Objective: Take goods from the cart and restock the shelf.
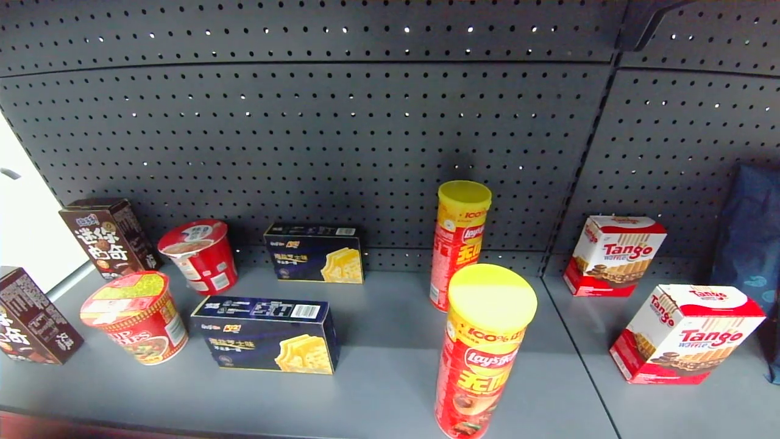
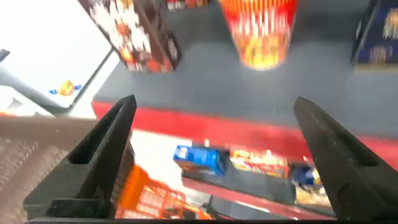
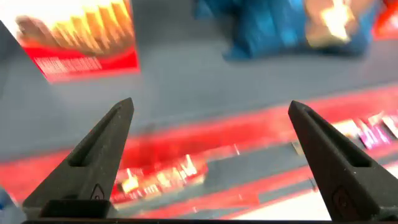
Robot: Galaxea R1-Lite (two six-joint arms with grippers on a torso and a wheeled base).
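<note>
Red chip cans (image 1: 485, 350), noodle cups (image 1: 139, 317) and snack boxes (image 1: 268, 334) stand upright in pairs on the grey shelf (image 1: 390, 372).

Left tool (image 2: 214, 101), jaws wide apart, before red-edged shelf (image 2: 199, 68)

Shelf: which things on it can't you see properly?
- Blue bag: head view, cut off by the right edge.
- Front brown box: head view, cut off by the left edge.
- Lower-shelf packets: left wrist view, too blurred to tell what they are.
</note>
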